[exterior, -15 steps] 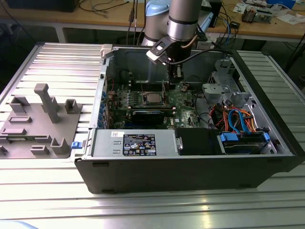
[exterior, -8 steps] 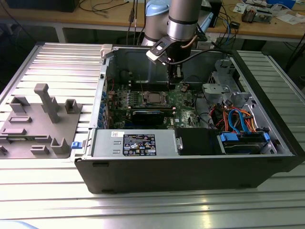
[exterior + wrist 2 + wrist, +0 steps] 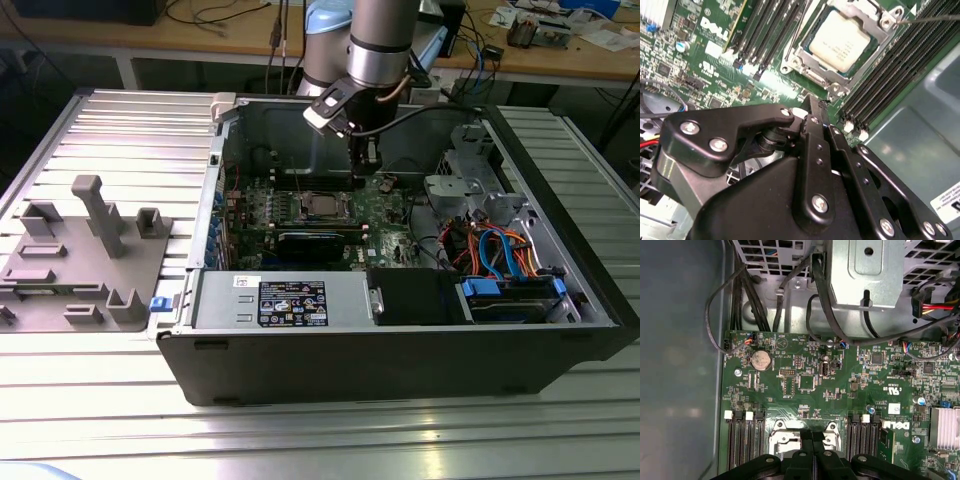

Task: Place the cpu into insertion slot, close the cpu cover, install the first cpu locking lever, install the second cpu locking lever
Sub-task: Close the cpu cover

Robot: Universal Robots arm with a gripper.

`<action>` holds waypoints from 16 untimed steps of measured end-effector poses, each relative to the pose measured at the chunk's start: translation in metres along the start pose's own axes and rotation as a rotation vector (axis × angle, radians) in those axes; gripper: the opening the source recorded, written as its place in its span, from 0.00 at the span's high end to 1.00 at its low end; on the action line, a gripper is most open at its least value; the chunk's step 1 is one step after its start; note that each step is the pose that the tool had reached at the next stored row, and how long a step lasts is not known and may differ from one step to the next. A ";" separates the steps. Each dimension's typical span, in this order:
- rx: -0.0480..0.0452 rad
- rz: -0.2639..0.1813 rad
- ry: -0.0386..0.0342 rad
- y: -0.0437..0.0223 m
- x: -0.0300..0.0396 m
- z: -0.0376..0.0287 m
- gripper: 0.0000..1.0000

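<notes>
Cpu (image 3: 840, 40) is seated in slot (image 3: 299, 211) with cover (image 3: 885, 23) laid over it; gripper (image 3: 816, 102) is held closed on nothing, tip set just beside the cover edge, judged suited to pushing the thin lever rod (image 3: 930, 18).

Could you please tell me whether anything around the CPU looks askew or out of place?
Nothing looks damaged. The cpu lies square under the cover. One thin lever juts out from the cover's corner across the memory slots, seemingly not latched.
</notes>
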State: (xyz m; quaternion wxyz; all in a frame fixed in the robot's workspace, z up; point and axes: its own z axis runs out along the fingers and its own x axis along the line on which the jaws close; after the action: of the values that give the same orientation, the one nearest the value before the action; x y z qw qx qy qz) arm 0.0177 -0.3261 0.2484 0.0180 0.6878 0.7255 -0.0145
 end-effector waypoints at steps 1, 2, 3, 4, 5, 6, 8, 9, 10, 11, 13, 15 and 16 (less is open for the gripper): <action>0.0001 0.002 0.0000 -0.0004 -0.0007 0.0010 0.89; 0.0005 0.009 -0.0002 -0.0012 -0.0007 0.0024 0.89; 0.0019 0.010 -0.0001 -0.0024 -0.0013 0.0038 0.89; 0.0039 0.010 0.0000 -0.0086 -0.0020 0.0053 0.89; 0.0045 0.010 -0.0001 -0.0127 -0.0023 0.0059 0.89; 0.0046 0.010 0.0001 -0.0160 -0.0024 0.0065 0.89; 0.0050 0.010 0.0000 -0.0269 -0.0020 0.0084 0.89; 0.0055 0.010 0.0002 -0.0295 -0.0018 0.0090 0.89; 0.0059 0.010 0.0001 -0.0308 -0.0017 0.0094 0.89; 0.0062 0.010 0.0002 -0.0322 -0.0017 0.0102 0.89; 0.0065 0.010 0.0002 -0.0345 -0.0028 0.0119 0.89; 0.0065 0.010 0.0003 -0.0381 -0.0030 0.0138 0.89; 0.0069 0.010 0.0002 -0.0408 -0.0029 0.0147 0.89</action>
State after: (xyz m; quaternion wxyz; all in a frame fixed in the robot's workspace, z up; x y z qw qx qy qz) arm -0.0229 -0.3319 0.2337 0.0157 0.6916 0.7220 -0.0168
